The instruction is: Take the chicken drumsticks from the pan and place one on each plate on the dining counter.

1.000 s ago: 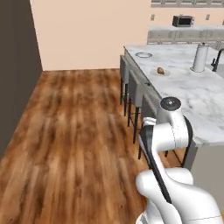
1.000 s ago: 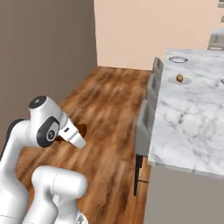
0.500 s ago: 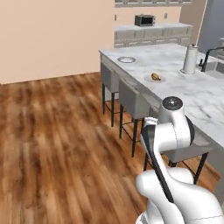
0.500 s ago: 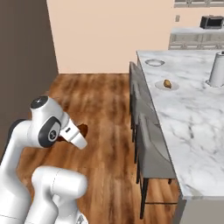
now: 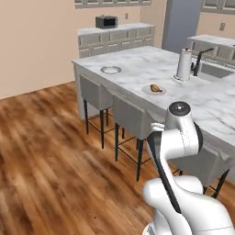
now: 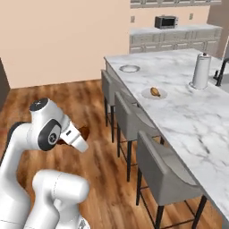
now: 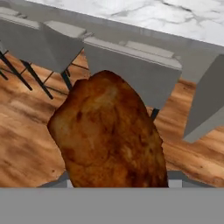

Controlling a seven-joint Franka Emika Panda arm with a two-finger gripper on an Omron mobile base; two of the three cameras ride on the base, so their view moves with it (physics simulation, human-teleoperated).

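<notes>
My gripper (image 6: 82, 135) is shut on a golden-brown chicken drumstick (image 6: 84, 131), held low beside the arm over the wood floor. Up close in the hand view, that drumstick (image 7: 109, 135) hangs in front of the grey chairs. The dining counter (image 5: 137, 75) stretches ahead to the right. On it lies an empty grey plate (image 5: 110, 69) near the far corner, and a second plate (image 5: 148, 90) carries another drumstick (image 5: 156, 87). From the right base view, the empty plate (image 6: 129, 68) lies behind the filled plate (image 6: 162, 95). The pan is out of view.
Grey chairs (image 6: 127, 117) are tucked along the counter's near side. A paper towel roll (image 5: 184, 64) and a black faucet (image 5: 200, 61) stand by the sink. A microwave (image 5: 106, 21) sits on the back counter. Open wood floor (image 5: 46, 151) lies to the left.
The whole picture has shifted as the base moved: the dining counter now lies closer and more across both base views. The drumstick stays in the shut gripper, arm pose unchanged.
</notes>
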